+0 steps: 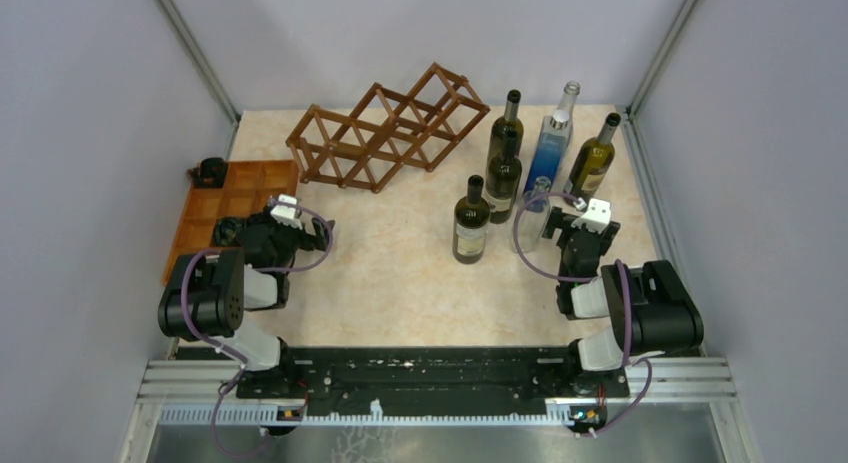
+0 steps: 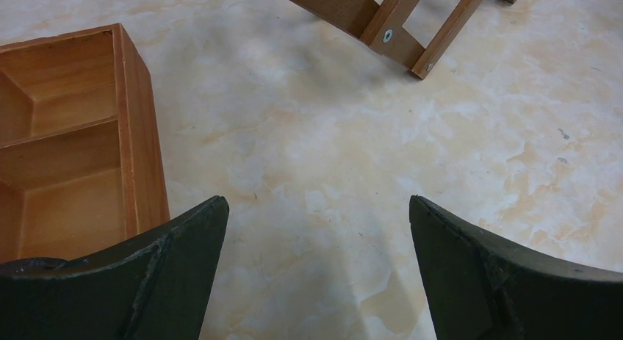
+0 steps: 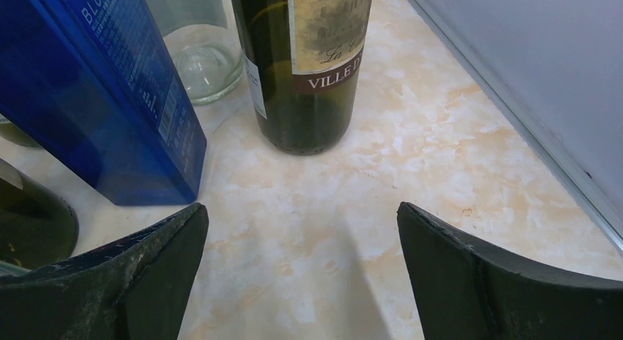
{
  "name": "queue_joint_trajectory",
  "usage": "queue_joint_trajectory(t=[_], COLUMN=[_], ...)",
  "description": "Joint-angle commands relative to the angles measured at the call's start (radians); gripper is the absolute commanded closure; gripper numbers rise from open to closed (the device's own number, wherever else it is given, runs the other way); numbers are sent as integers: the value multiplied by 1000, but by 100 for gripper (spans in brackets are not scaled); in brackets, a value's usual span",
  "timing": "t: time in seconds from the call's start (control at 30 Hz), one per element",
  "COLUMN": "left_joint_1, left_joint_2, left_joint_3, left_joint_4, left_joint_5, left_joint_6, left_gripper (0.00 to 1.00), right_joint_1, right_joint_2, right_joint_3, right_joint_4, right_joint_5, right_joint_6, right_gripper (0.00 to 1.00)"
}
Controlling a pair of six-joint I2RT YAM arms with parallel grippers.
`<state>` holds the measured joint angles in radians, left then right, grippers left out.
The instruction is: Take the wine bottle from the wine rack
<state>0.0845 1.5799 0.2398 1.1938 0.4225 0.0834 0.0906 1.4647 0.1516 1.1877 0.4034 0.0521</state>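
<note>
The wine rack, a reddish-brown lattice of diamond cells, lies at the back middle of the table; every cell that shows holds nothing. One of its feet appears at the top of the left wrist view. Several wine bottles stand upright to its right: a dark green one nearest, two more dark ones behind, and an olive one at the far right. My left gripper is open over bare table. My right gripper is open just short of the olive bottle.
A flat orange-brown compartment tray sits at the left, close beside my left gripper, with a small black object at its far corner. A blue bottle and a clear glass bottle stand among the wine bottles. Grey walls enclose the table.
</note>
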Motion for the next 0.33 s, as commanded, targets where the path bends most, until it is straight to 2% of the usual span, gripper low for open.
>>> queue_joint_trajectory(t=[0.0,0.3], left_joint_1=[-7,-28], left_joint_2=[-4,-8], left_joint_3=[21,26], left_joint_4=[21,1], left_joint_5=[-9,-39], left_joint_6=[9,22], left_gripper=[1,1], right_joint_1=[-2,-2], right_joint_2=[2,3], right_joint_3=[21,22], right_joint_4=[67,66], right_joint_5=[6,6], right_joint_6=[2,1], right_gripper=[1,1])
